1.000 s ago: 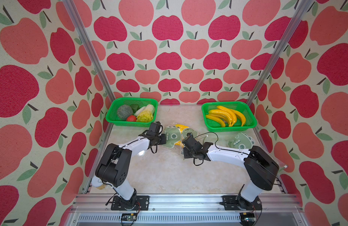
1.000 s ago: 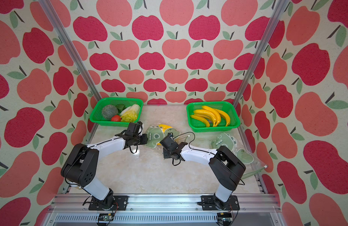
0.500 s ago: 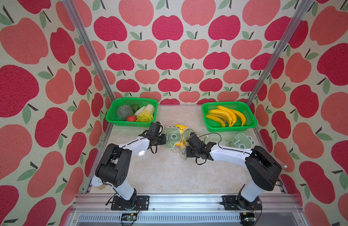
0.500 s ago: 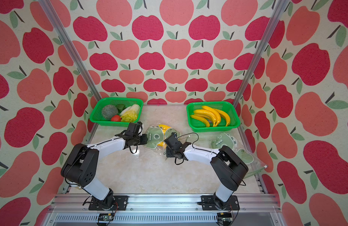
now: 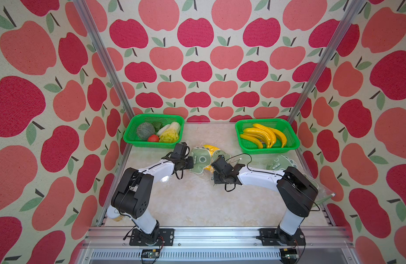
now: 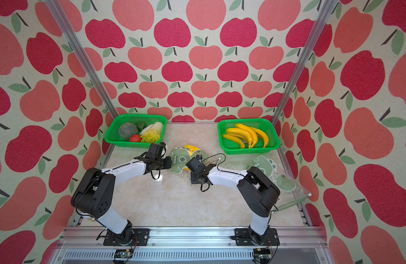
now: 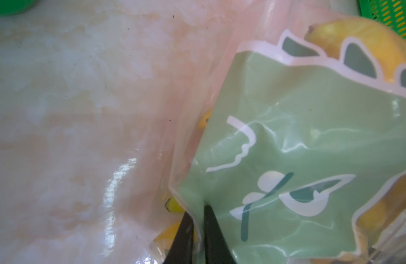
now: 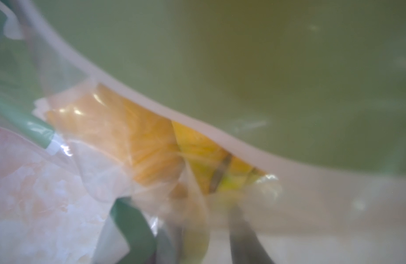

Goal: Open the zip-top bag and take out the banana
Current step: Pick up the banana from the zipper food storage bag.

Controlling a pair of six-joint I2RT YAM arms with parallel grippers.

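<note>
The zip-top bag [image 5: 200,158], printed with a green dinosaur, lay on the marble-patterned surface [image 5: 192,201], between the two green baskets and nearer to the robot's base. The banana [image 5: 208,148] was inside it, and its yellow body showed through the clear film at the far edge of the bag. The left hand [image 7: 198,213] was clenched on the bag: in the left wrist view its two dark fingers [image 7: 213,228] pinched a fold of the green film. The right hand [image 8: 200,220] was at the opposite side of the bag. Its fingers stood somewhat apart with clear film around them, but this view was blurred and we could not tell whether it grasped anything. The basket of bananas [image 5: 266,149] stood at the far right and the basket of vegetables [image 5: 149,145] at the far left. Another dinosaur bag [image 5: 277,161] lay beside the right arm
</note>
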